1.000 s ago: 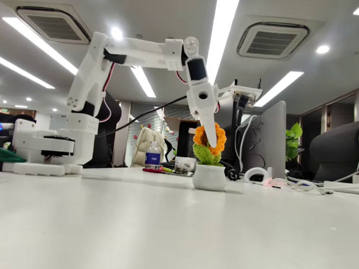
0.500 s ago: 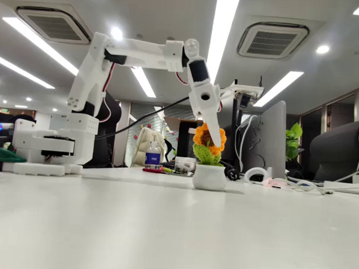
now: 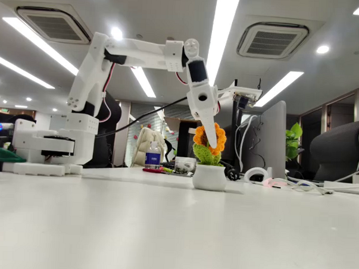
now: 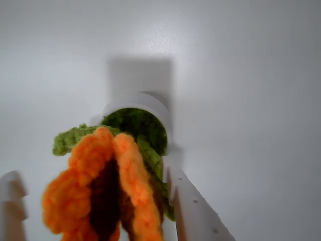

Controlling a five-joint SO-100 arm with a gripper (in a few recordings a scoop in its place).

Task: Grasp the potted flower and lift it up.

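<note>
We see a white table (image 3: 163, 229); on it stand the potted flower (image 3: 209, 165) (mid-surface), the arm's base (image 3: 44, 152) by the left edge, and a bottle (image 3: 153, 156) farther back.

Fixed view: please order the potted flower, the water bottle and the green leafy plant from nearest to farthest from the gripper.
1. Potted flower: at the gripper, whose finger crosses its orange bloom.
2. Water bottle: to the left, behind the table's far edge.
3. Green leafy plant: far right, beside the monitor.
</note>
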